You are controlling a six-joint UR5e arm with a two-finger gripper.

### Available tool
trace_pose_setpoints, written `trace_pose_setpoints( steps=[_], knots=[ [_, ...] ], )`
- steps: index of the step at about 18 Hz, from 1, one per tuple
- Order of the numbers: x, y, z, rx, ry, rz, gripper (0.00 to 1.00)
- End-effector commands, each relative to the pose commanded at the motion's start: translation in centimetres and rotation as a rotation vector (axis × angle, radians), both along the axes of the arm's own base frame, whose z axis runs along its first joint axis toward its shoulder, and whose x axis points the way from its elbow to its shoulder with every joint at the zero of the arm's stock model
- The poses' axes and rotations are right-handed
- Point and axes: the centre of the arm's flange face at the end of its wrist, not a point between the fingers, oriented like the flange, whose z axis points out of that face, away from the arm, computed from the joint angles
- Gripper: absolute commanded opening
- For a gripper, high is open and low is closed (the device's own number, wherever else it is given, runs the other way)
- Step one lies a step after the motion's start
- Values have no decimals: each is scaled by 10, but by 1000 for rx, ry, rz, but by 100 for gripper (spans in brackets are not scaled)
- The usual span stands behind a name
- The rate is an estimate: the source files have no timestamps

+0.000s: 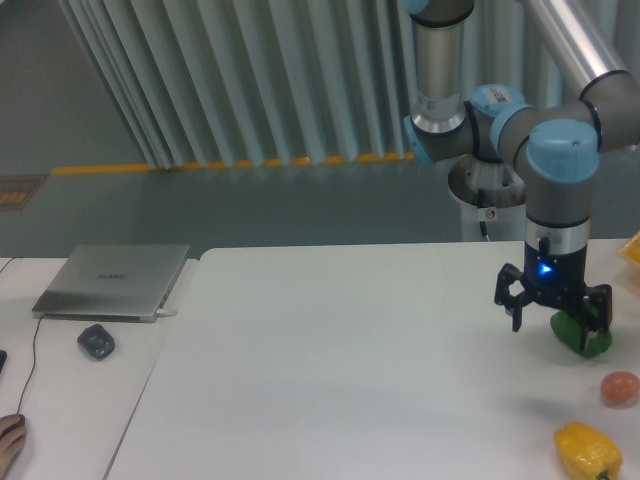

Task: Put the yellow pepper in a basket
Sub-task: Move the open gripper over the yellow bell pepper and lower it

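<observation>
The yellow pepper [588, 450] lies on the white table [330, 380] at the front right corner, glossy and lumpy. My gripper [558, 324] hangs well above the table, behind the pepper and a little to its left, well apart from it. Its jaws stand wide open with nothing between them. A green bell pepper [580, 335] sits well below and behind the right finger, partly hidden by it. No basket shows clearly; a yellow-orange edge [632, 248] is cut off at the right border, and I cannot tell what it is.
A small round orange-pink fruit [620, 387] lies between the green pepper and the yellow pepper. On the left side table are a closed laptop [112, 280] and a dark mouse [96, 342]. A hand shows at the bottom left corner [10, 440].
</observation>
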Motion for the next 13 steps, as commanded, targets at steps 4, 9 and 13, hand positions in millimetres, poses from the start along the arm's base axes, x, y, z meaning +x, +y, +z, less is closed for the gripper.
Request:
trace_pose_setpoints(
  steps=[4,9,13],
  knots=[
    [-7,12,-11,35,0,112,100],
    [-19,31,-27,73,19,152,100],
    [-34,40,-43,69,50,182,100]
  ],
)
